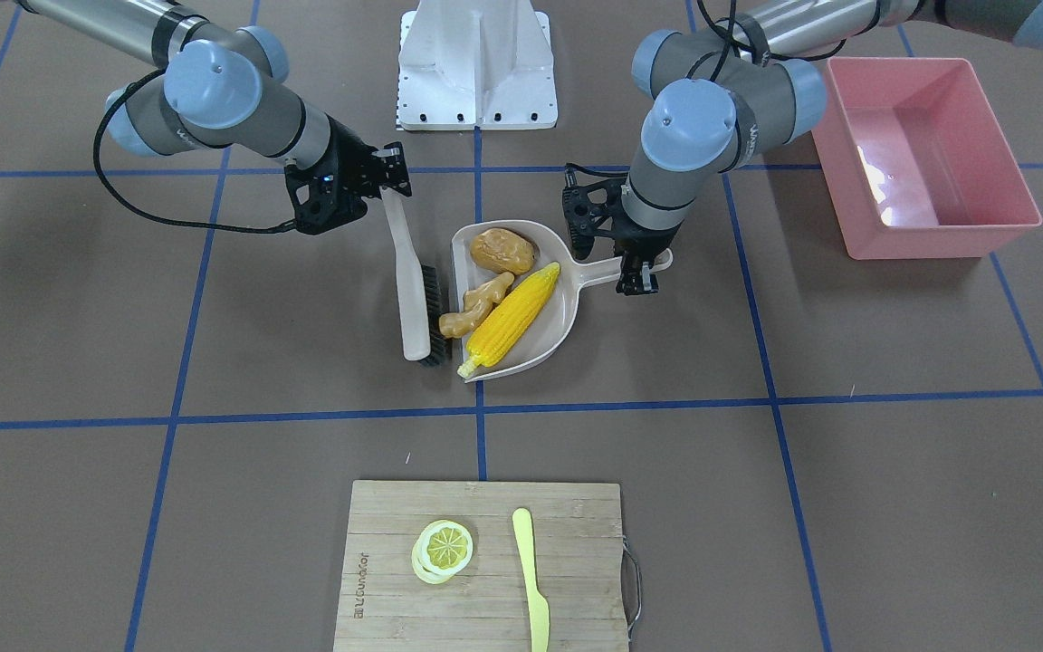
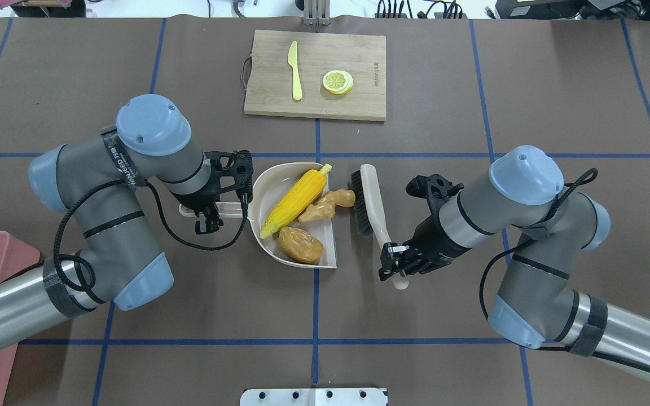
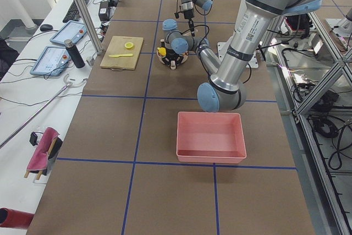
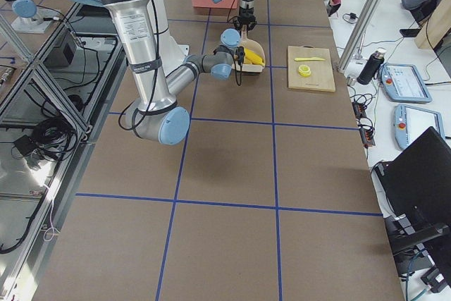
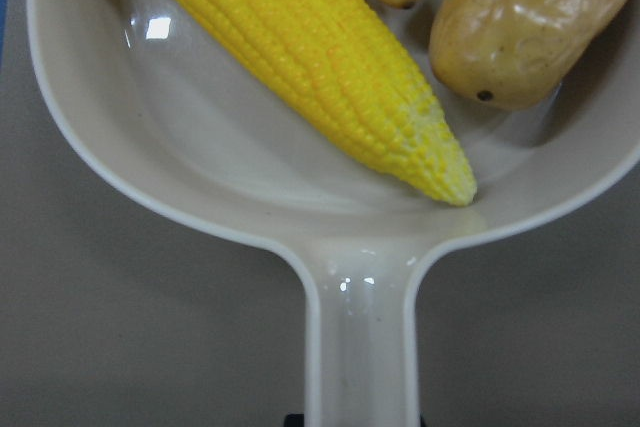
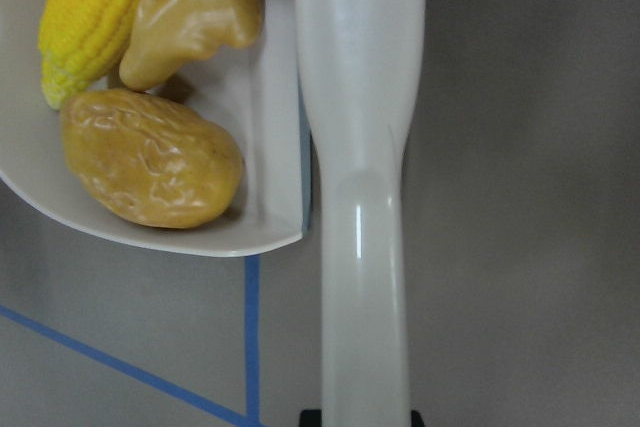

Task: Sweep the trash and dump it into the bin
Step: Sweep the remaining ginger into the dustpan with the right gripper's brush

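Left arm (image 2: 108, 237) comes in from the side with the elbow bent and the wrist turned down toward the table. Left gripper (image 2: 210, 219) points straight down, fingers closed on the dustpan handle (image 5: 362, 337). Right arm (image 2: 534, 265) is bent at the elbow, forearm reaching inward, wrist low and tilted. Right gripper (image 2: 395, 266) is clamped on the brush handle (image 6: 362, 277) near its end. Both grippers sit low over the table, well apart from each other.

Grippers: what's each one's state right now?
Left gripper: closed on the dustpan handle.
Right gripper: closed on the brush handle.
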{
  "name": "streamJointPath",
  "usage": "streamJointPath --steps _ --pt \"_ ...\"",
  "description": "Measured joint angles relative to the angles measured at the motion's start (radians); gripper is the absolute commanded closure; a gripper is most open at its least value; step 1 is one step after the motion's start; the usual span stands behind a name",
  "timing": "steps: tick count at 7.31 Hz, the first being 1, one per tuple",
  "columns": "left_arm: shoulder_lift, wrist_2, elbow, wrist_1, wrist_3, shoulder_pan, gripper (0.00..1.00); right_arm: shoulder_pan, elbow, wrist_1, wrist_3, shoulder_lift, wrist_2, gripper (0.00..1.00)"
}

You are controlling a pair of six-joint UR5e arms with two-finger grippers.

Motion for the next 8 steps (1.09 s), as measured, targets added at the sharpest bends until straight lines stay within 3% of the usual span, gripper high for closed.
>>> streamJointPath --steps 4,8 --pt "0.005 0.0 -0.002 -0.02 -0.018 -0.001 1.0 -0.05 0.007 -0.083 0.04 0.089 -0.054 1.0" --pt "0.063 0.0 -0.004 -0.198 -0.122 -0.002 1.0 -0.03 0.057 -0.148 0.044 0.087 -0.046 1.0"
